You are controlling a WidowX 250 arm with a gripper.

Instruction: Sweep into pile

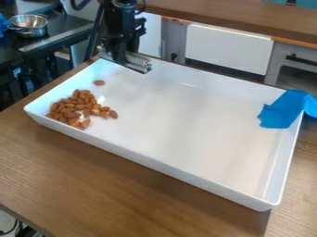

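The almonds (75, 108) lie bunched at the tray's (198, 120) left end in view, its walls likely keeping them from scattering; one almond (99, 83) sits apart. Whether my end effector (123, 55) is clamped on the metal bar (137, 64), presumably for sweeping, I can't tell.

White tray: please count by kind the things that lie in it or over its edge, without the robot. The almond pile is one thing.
Almond pile: 1
Almond well apart: 1
Blue cloth: 1
Total: 3
The almonds inside the pile overlap, so I cannot count them singly.
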